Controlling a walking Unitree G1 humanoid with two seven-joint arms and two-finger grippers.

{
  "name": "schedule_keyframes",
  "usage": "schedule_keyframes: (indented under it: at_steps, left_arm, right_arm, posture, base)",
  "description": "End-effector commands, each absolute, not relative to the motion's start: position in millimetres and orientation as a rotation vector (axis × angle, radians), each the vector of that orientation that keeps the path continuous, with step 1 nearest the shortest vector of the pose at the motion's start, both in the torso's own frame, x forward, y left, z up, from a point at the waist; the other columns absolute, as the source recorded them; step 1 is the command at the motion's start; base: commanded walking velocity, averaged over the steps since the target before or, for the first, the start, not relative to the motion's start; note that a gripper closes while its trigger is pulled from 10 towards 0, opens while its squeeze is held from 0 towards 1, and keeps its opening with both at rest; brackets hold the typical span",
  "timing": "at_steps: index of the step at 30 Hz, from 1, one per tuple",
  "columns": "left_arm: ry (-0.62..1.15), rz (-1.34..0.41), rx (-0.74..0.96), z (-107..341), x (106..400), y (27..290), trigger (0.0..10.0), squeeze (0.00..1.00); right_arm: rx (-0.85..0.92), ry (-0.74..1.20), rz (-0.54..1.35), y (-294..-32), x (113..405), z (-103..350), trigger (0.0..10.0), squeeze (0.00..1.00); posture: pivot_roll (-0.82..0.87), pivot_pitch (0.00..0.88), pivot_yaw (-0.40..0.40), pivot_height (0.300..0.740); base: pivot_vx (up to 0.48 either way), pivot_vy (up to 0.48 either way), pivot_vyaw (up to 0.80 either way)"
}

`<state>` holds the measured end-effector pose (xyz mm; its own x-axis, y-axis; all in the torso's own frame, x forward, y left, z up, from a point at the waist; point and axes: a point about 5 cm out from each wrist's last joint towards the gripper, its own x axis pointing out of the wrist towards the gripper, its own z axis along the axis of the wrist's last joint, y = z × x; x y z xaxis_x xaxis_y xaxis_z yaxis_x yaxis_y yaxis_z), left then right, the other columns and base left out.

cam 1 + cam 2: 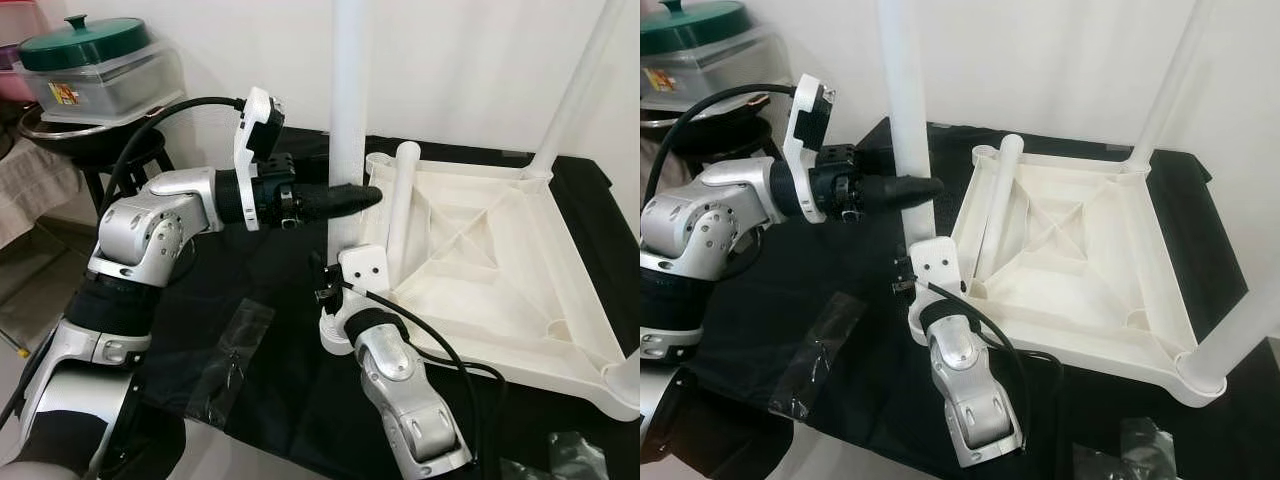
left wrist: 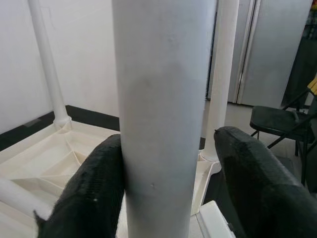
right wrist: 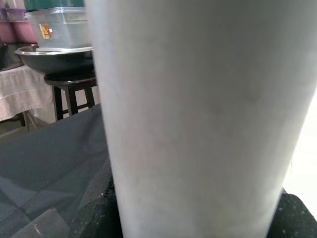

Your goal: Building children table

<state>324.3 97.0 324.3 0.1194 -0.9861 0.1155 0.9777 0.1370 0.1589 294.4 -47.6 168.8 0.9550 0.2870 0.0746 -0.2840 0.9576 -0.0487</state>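
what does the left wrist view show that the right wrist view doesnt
The left wrist view alone: two more upright legs, the upturned white tabletop they stand in, a loose leg lying in it, a dark folding chair, and the left pincer's black fingers on either side of the near leg.

The right wrist view alone: a stool carrying a metal bowl with a plastic container on it, and the black cloth.

Both: the white table leg, very close.
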Motion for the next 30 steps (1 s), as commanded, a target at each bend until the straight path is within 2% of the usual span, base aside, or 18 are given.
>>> schedule_keyframes:
  at_steps: [1,7,8,10,13,16,17,18,19,20,21,22,24,25,30]
  left_arm:
    - [-0.168,-1.56,0.091,318,317,89,0.0,0.0]
    - [-0.162,-1.575,0.101,318,318,90,0.0,0.0]
    - [-0.161,-1.58,0.105,317,318,90,0.0,0.0]
    - [-0.16,-1.584,0.107,317,317,90,0.0,0.0]
    - [-0.155,-1.595,0.116,315,316,90,0.0,0.0]
    - [-0.152,-1.6,0.119,314,316,90,0.0,0.0]
    - [-0.15,-1.603,0.12,313,316,89,0.0,0.0]
    - [-0.148,-1.608,0.122,312,315,89,0.0,0.0]
    - [-0.148,-1.608,0.122,312,315,89,0.0,0.0]
    - [-0.145,-1.619,0.125,312,315,88,0.0,0.0]
    - [-0.145,-1.619,0.125,312,315,88,0.0,0.0]
    - [-0.143,-1.625,0.126,312,315,87,0.0,0.0]
    - [-0.142,-1.63,0.127,312,314,87,0.0,0.0]
    - [-0.142,-1.634,0.127,312,314,86,0.0,0.0]
    - [-0.14,-1.64,0.127,311,314,85,0.0,0.0]
  right_arm:
    - [0.022,0.055,0.331,-32,288,142,10.0,0.0]
    - [0.02,0.032,0.357,-33,290,147,10.0,0.0]
    - [0.037,-0.02,0.433,-39,296,159,10.0,1.0]
    - [0.046,-0.06,0.49,-43,299,168,10.0,1.0]
    - [0.076,-0.154,0.607,-68,316,198,10.0,1.0]
    - [0.063,-0.173,0.66,-77,321,207,10.0,1.0]
    - [0.051,-0.182,0.695,-83,324,213,10.0,1.0]
    - [-0.048,-0.198,0.798,-91,326,220,10.0,1.0]
    - [-0.048,-0.198,0.798,-91,326,220,10.0,1.0]
    - [-0.224,-0.192,0.976,-106,326,228,10.0,0.8]
    - [-0.224,-0.192,0.976,-106,326,228,10.0,0.8]
    - [-0.279,-0.17,1.041,-116,330,236,10.0,0.05]
    - [-0.298,-0.157,1.071,-121,333,241,10.0,0.05]
    - [-0.304,-0.151,1.105,-125,337,249,10.0,0.0]
    - [-0.28,-0.152,1.153,-127,340,257,10.0,0.0]
  posture:
    - [0.05,0.041,0.033,0.74]
    - [0.05,0.043,0.033,0.74]
    - [0.05,0.042,0.032,0.74]
    - [0.05,0.042,0.032,0.74]
    - [0.05,0.041,0.032,0.74]
    - [0.04,0.039,0.035,0.74]
    - [0.04,0.039,0.035,0.74]
    - [0.05,0.041,0.038,0.74]
    - [0.05,0.041,0.038,0.74]
    - [0.04,0.04,0.043,0.74]
    - [0.04,0.04,0.043,0.74]
    - [0.04,0.043,0.048,0.74]
    - [0.04,0.043,0.048,0.74]
    - [0.04,0.043,0.05,0.74]
    - [0.04,0.045,0.051,0.74]
  base:
    - [0.0,0.0,0.0]
    - [0.0,0.0,0.0]
    - [0.0,0.0,0.0]
    - [0.0,0.0,0.0]
    - [0.0,0.0,0.0]
    - [0.0,0.0,0.0]
    - [0.0,0.0,0.0]
    - [0.0,0.0,0.0]
    - [0.0,0.0,0.0]
    - [0.0,0.0,0.0]
    - [0.0,0.0,0.0]
    - [0.0,0.0,0.0]
    - [0.0,0.0,0.0]
    - [0.0,0.0,0.0]
    - [0.0,0.0,0.0]
